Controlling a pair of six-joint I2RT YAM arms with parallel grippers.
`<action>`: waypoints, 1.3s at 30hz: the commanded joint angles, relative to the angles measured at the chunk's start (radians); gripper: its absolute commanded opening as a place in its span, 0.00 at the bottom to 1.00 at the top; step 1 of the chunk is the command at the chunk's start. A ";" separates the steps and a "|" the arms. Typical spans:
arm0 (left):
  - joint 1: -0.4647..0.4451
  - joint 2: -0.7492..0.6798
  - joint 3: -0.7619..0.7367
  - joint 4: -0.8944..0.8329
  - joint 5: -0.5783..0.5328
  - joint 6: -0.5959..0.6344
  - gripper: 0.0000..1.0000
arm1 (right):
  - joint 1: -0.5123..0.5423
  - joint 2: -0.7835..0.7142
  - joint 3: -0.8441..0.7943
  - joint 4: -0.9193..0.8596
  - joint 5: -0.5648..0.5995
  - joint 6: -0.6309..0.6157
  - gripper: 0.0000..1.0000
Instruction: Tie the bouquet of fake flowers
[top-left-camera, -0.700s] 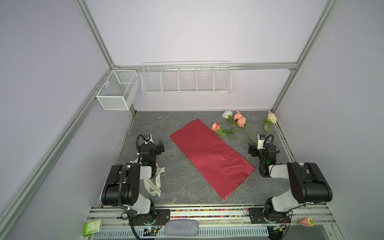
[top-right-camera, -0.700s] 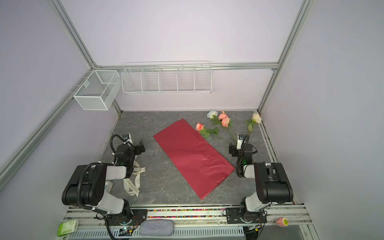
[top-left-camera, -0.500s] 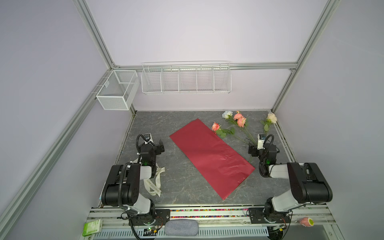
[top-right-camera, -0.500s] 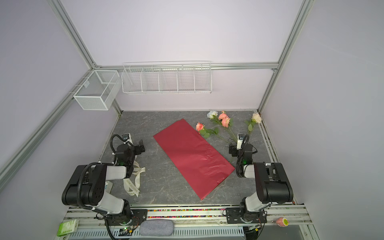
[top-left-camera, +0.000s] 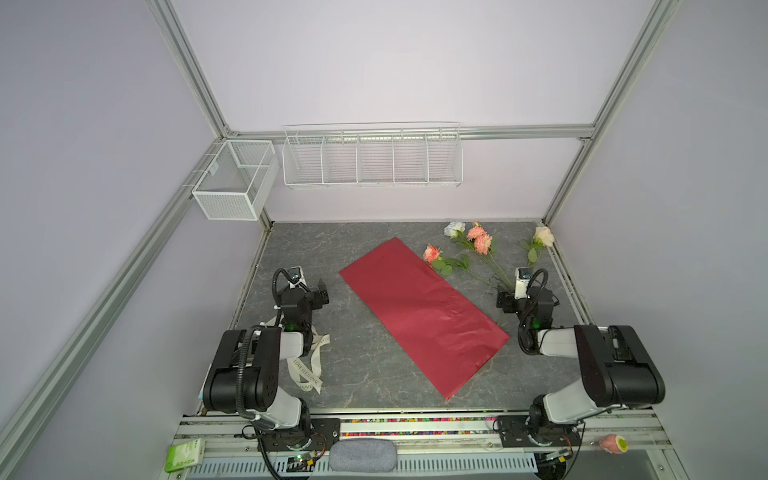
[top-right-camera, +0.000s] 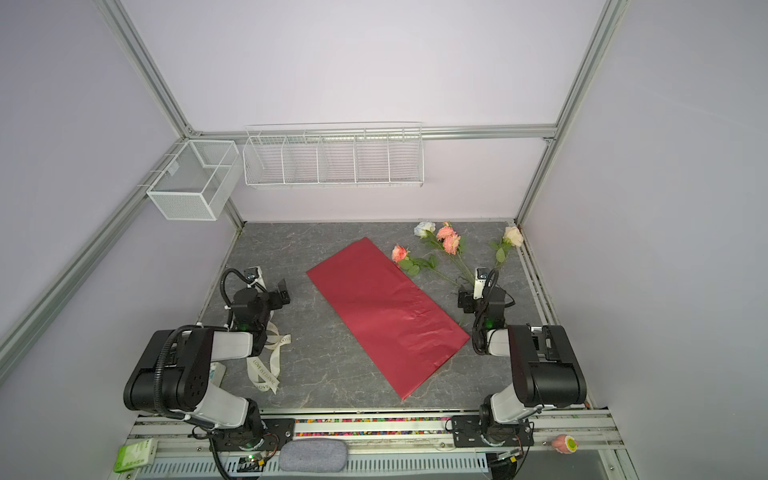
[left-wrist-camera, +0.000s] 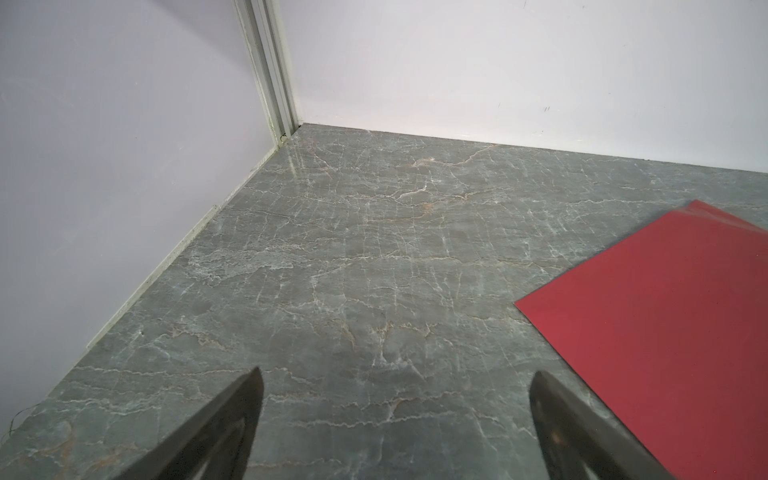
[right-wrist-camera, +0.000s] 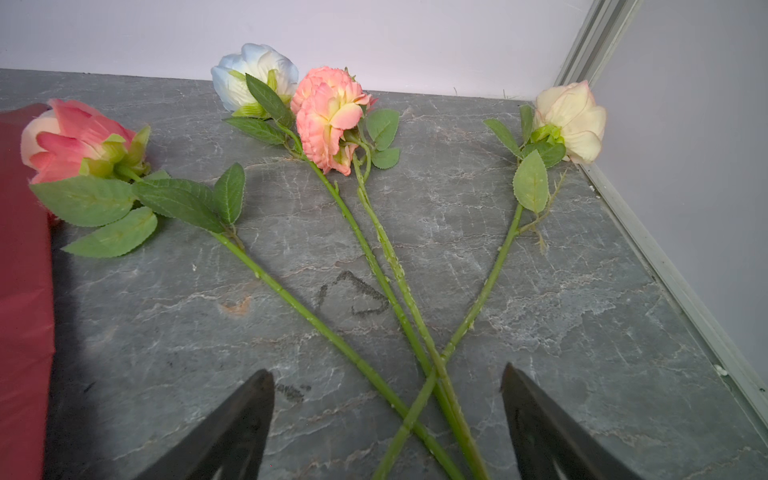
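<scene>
Fake flowers (right-wrist-camera: 328, 120) lie loose on the table (top-left-camera: 365, 374) near its far right corner, not bundled. You see four blooms fanned apart in the right wrist view: a pink one (right-wrist-camera: 70, 137) at the edge of the red paper (right-wrist-camera: 20, 291), a white-blue one (right-wrist-camera: 253, 75) and a peach one just beside each other, and a cream one (right-wrist-camera: 569, 120) close to the right wall. Their green stems run toward your right claw (right-wrist-camera: 386, 374) and cross on the table between its fingers. That claw stands wide open and grips nothing.

In both top views the red paper (top-left-camera: 419, 311) (top-right-camera: 386, 316) lies flat and diagonal across the middle of the table, between the two arms.

Your left claw (left-wrist-camera: 397, 374) is also spread wide, with only bare table between its fingers and the paper's edge off to one side; it grips nothing. A cream ribbon (top-left-camera: 305, 365) lies under the left arm, partly hidden by it, apart from the paper.
</scene>
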 joint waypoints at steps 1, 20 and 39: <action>0.004 0.010 0.015 0.027 -0.006 0.010 1.00 | -0.005 -0.010 0.011 0.008 -0.013 0.006 0.88; 0.005 -0.681 0.086 -0.752 -0.009 -0.420 1.00 | -0.001 -0.117 0.468 -0.969 -0.386 0.158 0.91; -0.280 -0.513 0.089 -0.733 0.428 -0.564 0.94 | 0.099 0.380 0.847 -1.213 -0.442 0.219 0.95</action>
